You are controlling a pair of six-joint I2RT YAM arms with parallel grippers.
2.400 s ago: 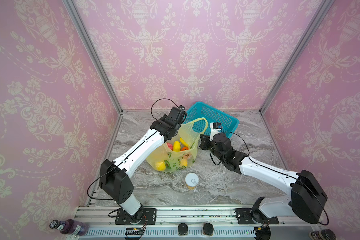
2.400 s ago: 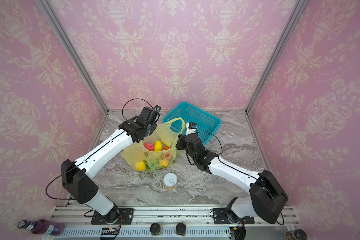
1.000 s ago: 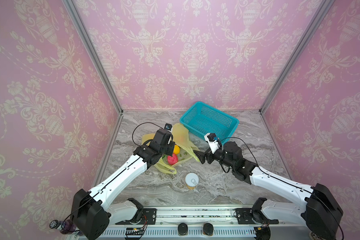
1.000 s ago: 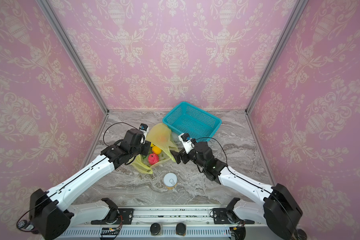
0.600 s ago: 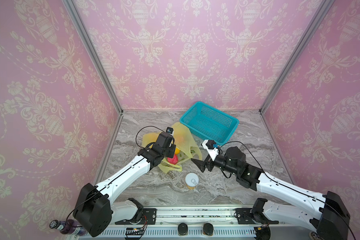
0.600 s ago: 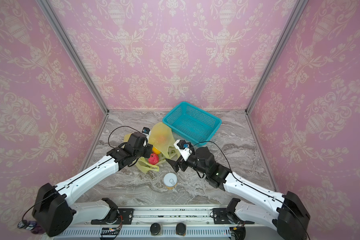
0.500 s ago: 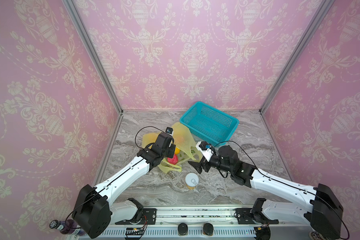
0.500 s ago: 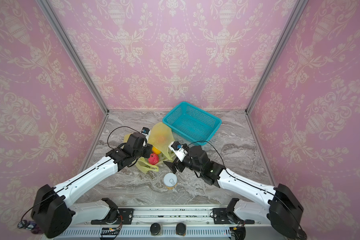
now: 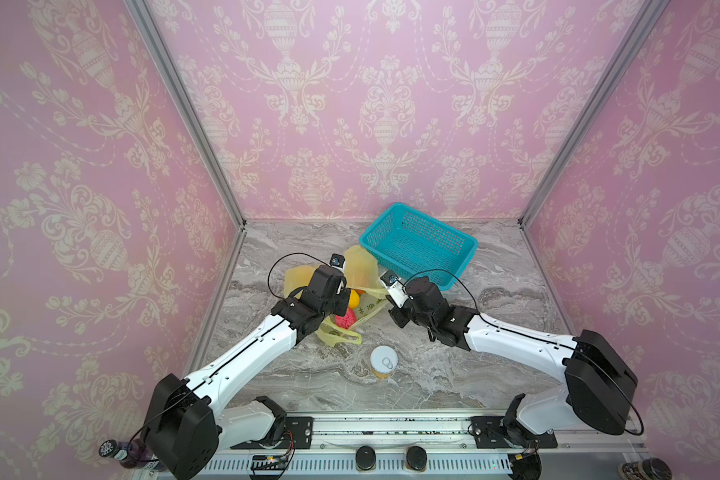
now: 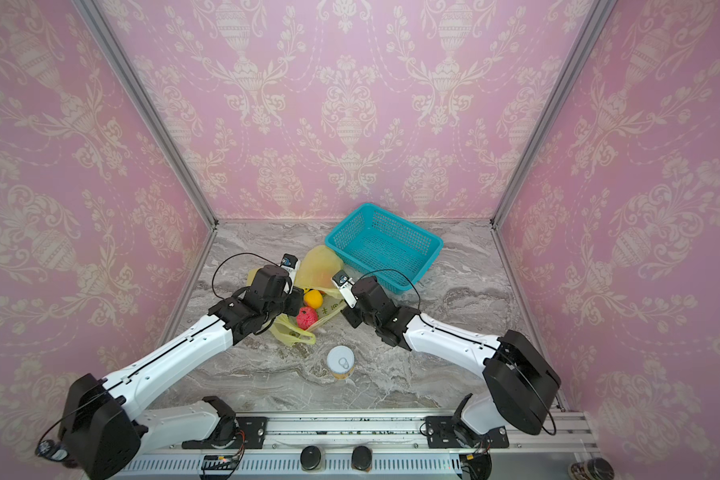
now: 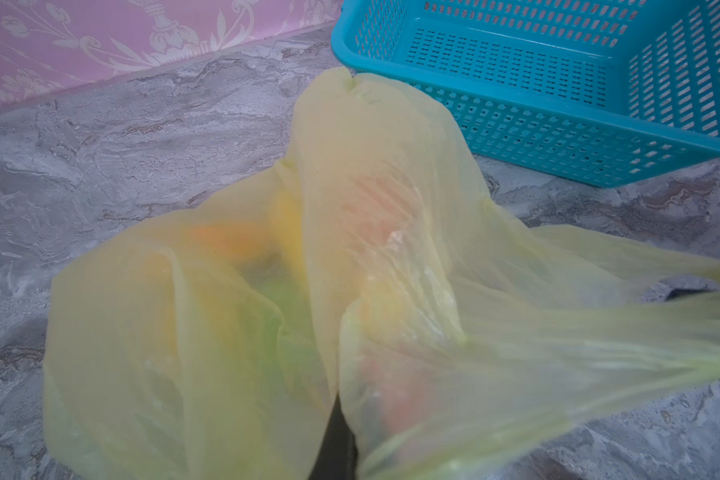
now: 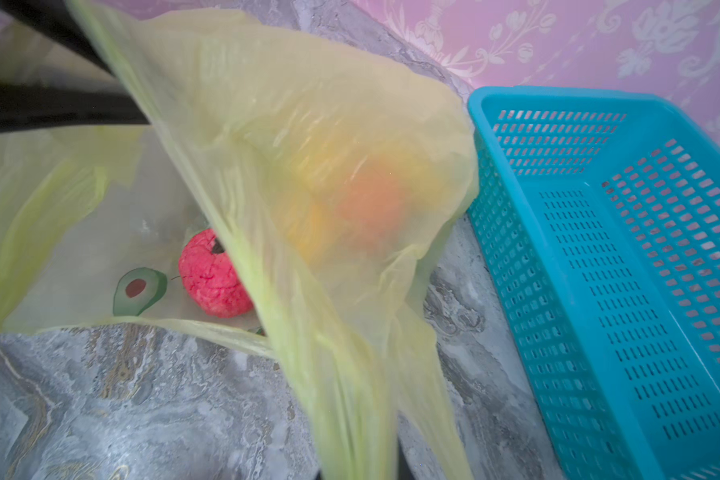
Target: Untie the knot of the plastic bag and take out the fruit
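Both arms meet on the plastic bag (image 9: 360, 266), which lies on the marble table (image 9: 495, 345) left of centre, its far lobe touching the front wall of the turquoise basket (image 9: 433, 223). The left gripper (image 9: 341, 300) is pressed together with bag film pinched; in the left wrist view the film drapes over a dark finger (image 11: 336, 440). The right gripper (image 9: 393, 313) is clamped on the bag's right edge, and the film is stretched taut toward it in the right wrist view. The mouth gapes between them. The fruit is inside the bag: a pink-red piece (image 12: 213, 278) bare in the opening, an orange one (image 9: 353, 298) just behind it, more orange (image 12: 371, 203) and green (image 11: 283, 299) blurred through the plastic. A handle loop (image 9: 341, 336) lies flat on the table on the near side. A white-lidded can (image 9: 384, 363) stands upright near it, apart from the bag.
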